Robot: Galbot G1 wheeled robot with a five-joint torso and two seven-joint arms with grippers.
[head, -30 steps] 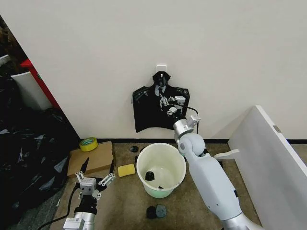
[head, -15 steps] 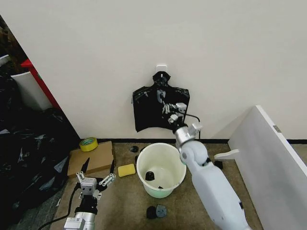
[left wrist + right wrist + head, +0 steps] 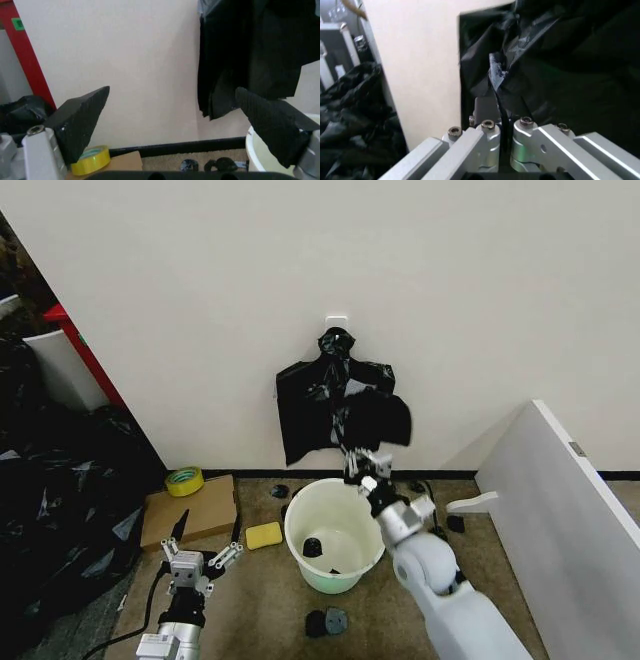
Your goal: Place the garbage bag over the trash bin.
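Right gripper jaws clamped on garbage bag front, bag stretched above them, trash bin rim just below. Left gripper jaws wide open, empty, floor beneath.

The garbage bag hides part of the hanging bundle; the right claw's fingertips are buried in plastic.

one trash bin, one yellow sponge, one tape roll, several dark lumps
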